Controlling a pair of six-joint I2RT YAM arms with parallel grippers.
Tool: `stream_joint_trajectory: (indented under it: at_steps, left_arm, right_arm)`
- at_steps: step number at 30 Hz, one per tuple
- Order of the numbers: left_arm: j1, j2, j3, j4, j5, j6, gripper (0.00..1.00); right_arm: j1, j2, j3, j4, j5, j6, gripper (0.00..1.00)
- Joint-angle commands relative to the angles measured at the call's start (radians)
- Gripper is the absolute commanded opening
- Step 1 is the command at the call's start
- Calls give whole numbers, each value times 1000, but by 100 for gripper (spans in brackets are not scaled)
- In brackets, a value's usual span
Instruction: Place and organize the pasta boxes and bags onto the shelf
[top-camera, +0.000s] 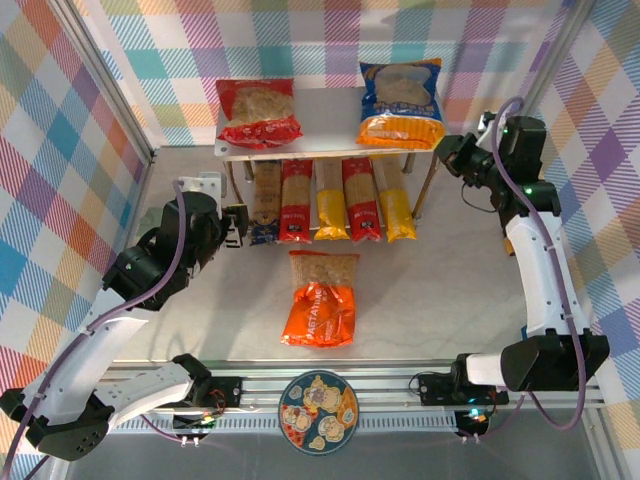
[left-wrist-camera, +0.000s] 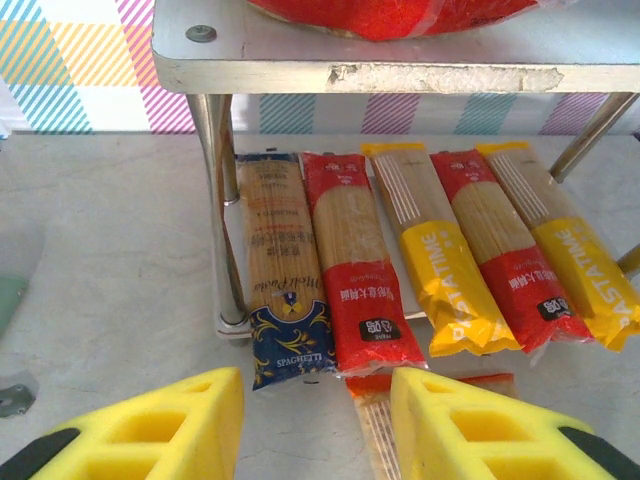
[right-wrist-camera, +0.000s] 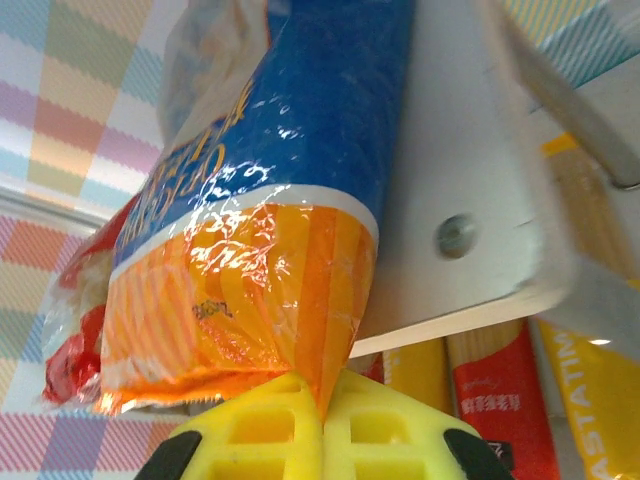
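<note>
The right gripper (right-wrist-camera: 323, 428) is clenched on the edge of the blue bag (top-camera: 402, 103), probably to square it on the shelf (top-camera: 330, 118), at 3 o'clock from the red bag (top-camera: 258, 112). The left gripper (left-wrist-camera: 315, 425) hangs released at 9 o'clock of the spaghetti packs (top-camera: 330, 200) lined under it. The orange bag (top-camera: 321, 300) lies at 6 o'clock; the gap above looks narrow for it.

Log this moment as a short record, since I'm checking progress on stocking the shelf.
on shelf: red bag, blue bag
under shelf: five spaghetti packs, side by side
on table, in front: orange bag, lying flat
left gripper: open, facing the packs
right gripper: shut, apparently pinching the blue bag's corner
</note>
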Motion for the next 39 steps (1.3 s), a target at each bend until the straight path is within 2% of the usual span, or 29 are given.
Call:
stream_joint_trajectory:
  at_steps: [1,7,8,10,14,16,18,20,22,25,28,31,36,39]
  left_arm:
    - [-4,-12,-15,-7,-22,7,43]
    - [-4,-10,-14,-6,-28,6,44]
    - [-4,-9,-14,-6,-32,6,44]
    - [-4,-7,-15,-3,-42,2,46]
    - [-4,-7,-25,23,-91,-20,48]
    - [-4,-11,-32,51,-159,-39,48]
    - [-2,-6,-38,79,-272,-62,48]
    - [10,9,-34,102,-339,-72,50]
    - [27,27,-23,129,-350,-80,52]
    - [39,41,-12,205,-297,-77,52]
    - [42,69,31,212,-221,-85,52]
    - [40,93,47,133,-151,-118,53]
    - [28,42,-181,66,-30,-217,55]
    - [-26,33,-277,-22,-57,-276,53]
  right_arm:
    - [-53,-37,-1,0,-14,-7,0]
    - [-70,-31,-21,21,-50,4,0]
    - [-70,-33,-29,29,-58,7,10]
    - [-69,-41,-46,44,-73,11,38]
    - [-70,-67,-41,14,-70,-20,53]
    - [-69,-87,-28,-19,-62,-55,60]
    - [-69,-109,-9,-61,-62,-97,63]
    - [-67,-129,2,-102,-77,-140,68]
    - [-61,-147,3,-147,-83,-180,68]
    - [-29,-185,-11,-233,-56,-261,67]
    - [44,-223,-46,-327,-9,-339,67]
    - [210,-286,-137,-406,129,-381,67]
    - [493,-391,-429,-377,275,-276,66]
    - [650,-400,-562,-313,327,-191,67]
